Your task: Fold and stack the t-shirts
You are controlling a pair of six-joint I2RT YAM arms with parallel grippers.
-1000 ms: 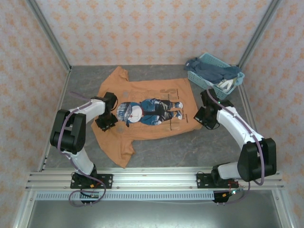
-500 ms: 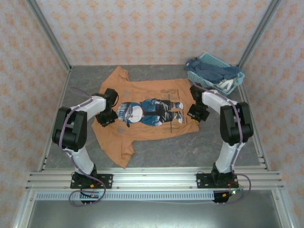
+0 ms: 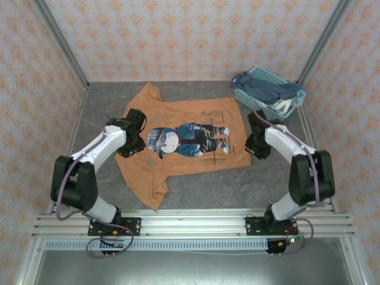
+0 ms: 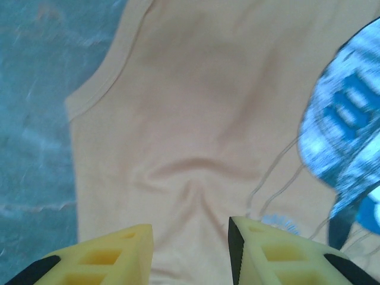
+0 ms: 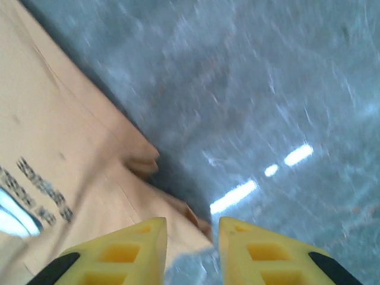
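Observation:
An orange-brown t-shirt with a blue denim cartoon print lies spread flat on the grey table, collar to the left. My left gripper hovers over the cloth by the collar. Its jaws stand open over a small pinched wrinkle in the shirt, with nothing held in the left gripper. My right gripper is at the hem on the right. It is open too, the right gripper straddling the shirt's rumpled hem corner without clamping it.
A light-blue lattice basket stands at the back right, holding a dark blue t-shirt and a white one. Patterned walls and metal posts close in the table on three sides. A rail runs along the near edge.
Both grippers were shut on the orange shirt's edges and have parted their jaws, letting the cloth go. The right arm swung in toward the hem, then back out slightly.

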